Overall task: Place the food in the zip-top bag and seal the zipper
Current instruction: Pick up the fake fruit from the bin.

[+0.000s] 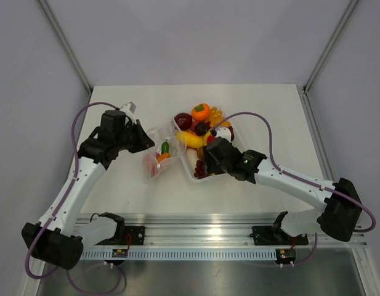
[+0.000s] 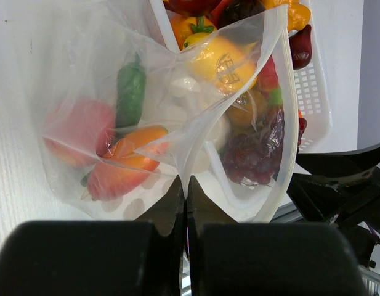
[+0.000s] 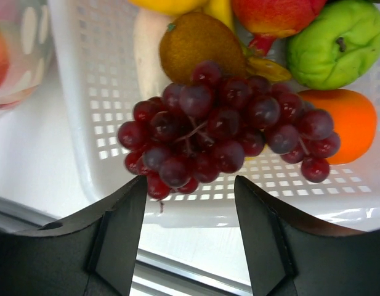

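Observation:
The clear zip-top bag (image 1: pixel 157 157) lies left of the white tray (image 1: pixel 191 172), with a green pepper (image 2: pixel 130 92) and red-orange pieces (image 2: pixel 125 163) inside. My left gripper (image 2: pixel 186 188) is shut on a fold of the bag's near edge (image 2: pixel 177 111) and holds the mouth up; it also shows in the top view (image 1: pixel 146 139). My right gripper (image 3: pixel 190 191) is open and empty, just in front of the purple grapes (image 3: pixel 220 132) in the tray's near end (image 1: pixel 205 161). I cannot make out the zipper strip.
The tray (image 3: pixel 103 92) also holds a brown kiwi (image 3: pixel 196 46), a green fruit (image 3: pixel 334 43), an orange (image 3: pixel 340 123), a yellow lemon (image 2: pixel 223 61), a dark red apple (image 1: pixel 183 119) and an orange pepper (image 1: pixel 201 111). An aluminium rail (image 1: pixel 208 237) runs along the near edge.

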`<action>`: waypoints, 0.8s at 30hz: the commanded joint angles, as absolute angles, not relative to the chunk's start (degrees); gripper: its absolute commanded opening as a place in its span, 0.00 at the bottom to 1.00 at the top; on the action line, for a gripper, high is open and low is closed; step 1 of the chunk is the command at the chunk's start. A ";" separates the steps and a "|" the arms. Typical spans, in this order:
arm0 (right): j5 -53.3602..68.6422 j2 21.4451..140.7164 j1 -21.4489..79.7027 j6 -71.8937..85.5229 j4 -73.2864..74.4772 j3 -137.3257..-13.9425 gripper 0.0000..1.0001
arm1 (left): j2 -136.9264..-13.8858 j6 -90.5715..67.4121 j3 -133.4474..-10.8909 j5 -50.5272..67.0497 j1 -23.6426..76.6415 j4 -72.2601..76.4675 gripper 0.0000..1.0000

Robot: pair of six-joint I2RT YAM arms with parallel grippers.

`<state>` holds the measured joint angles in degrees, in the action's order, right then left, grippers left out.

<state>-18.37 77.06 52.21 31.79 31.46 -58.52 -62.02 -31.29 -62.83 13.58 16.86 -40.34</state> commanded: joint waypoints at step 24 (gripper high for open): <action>-15.21 77.78 57.22 36.39 25.23 -55.99 0.45 | -63.02 -31.20 -61.61 15.03 16.61 -36.39 0.00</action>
